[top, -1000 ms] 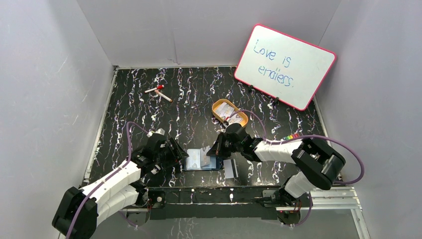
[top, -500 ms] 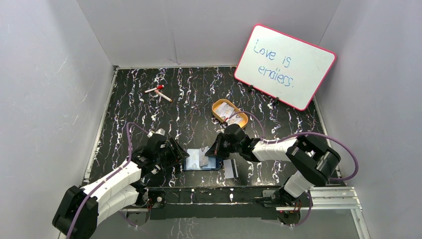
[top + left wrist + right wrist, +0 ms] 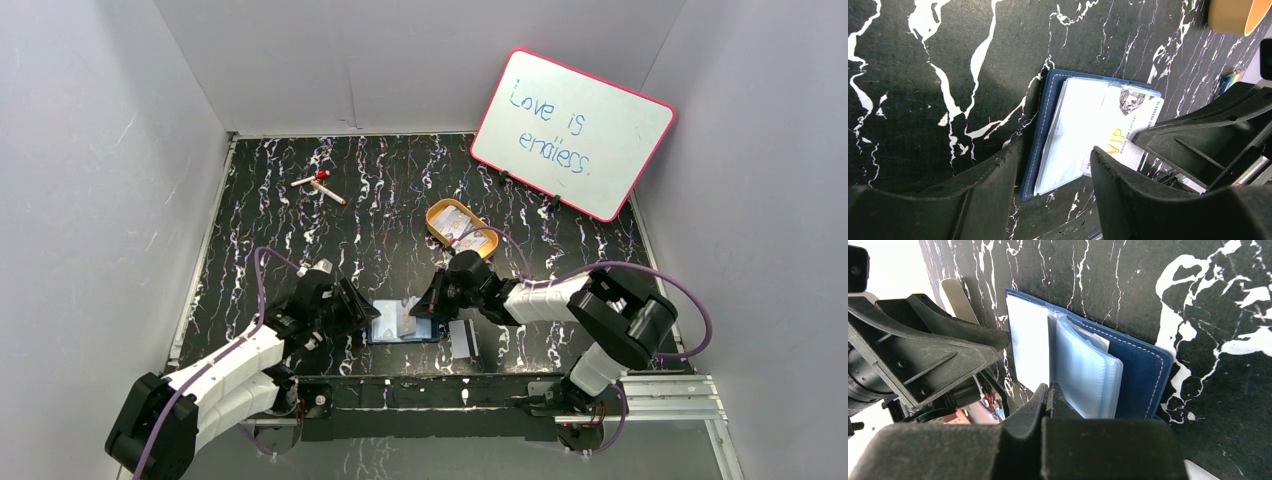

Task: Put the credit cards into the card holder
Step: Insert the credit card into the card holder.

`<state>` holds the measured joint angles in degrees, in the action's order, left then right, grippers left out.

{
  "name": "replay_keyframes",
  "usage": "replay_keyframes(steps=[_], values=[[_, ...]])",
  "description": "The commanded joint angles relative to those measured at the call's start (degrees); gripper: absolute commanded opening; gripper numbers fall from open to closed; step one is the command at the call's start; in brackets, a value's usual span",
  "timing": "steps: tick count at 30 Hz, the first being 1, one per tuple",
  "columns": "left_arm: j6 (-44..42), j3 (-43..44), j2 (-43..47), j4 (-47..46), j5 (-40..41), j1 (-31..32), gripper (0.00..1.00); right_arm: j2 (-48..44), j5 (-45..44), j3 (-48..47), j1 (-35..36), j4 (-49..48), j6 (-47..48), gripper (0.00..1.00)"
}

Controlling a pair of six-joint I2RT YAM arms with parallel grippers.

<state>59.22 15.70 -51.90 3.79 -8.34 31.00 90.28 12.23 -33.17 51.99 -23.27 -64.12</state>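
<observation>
The card holder lies open near the table's front edge, its navy cover under pale clear pockets. My right gripper is shut on a credit card printed "VIP". The card stands tilted over the holder's middle, and in the right wrist view I see it only edge-on at the gripper. My left gripper is open. Its fingers straddle the holder's near left corner from the left. A second credit card with a dark stripe lies flat just right of the holder.
An oval golden-orange tin sits behind the right gripper. Two marker pens lie at the back left. A pink-framed whiteboard leans at the back right. Grey walls close in the table on three sides.
The right gripper has slid a little to the left with the card, further over the holder. The left gripper's fingers have narrowed slightly; that arm has barely moved.
</observation>
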Motion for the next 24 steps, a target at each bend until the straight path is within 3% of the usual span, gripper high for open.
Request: replay_keyframes(steps=[1, 9, 22, 24], values=[[0.3, -0.7, 0.4, 0.5, -0.7, 0.3, 0.52, 1.2, 1.0, 0.1, 0.6, -2.8, -1.1, 0.00], [0.6, -1.0, 0.0, -0.2, -1.0, 0.3, 0.46, 2.8, 2.3, 0.2, 1.1, -4.0, -1.9, 0.00], [1.6, -1.6, -1.9, -1.5, -1.1, 0.3, 0.01, 4.7, 4.3, -0.1, 1.6, -5.1, -2.2, 0.00], [1.7, -1.6, -2.1, -1.6, -1.2, 0.3, 0.00, 5.3, 4.2, 0.1, 1.6, -5.2, -2.4, 0.00]])
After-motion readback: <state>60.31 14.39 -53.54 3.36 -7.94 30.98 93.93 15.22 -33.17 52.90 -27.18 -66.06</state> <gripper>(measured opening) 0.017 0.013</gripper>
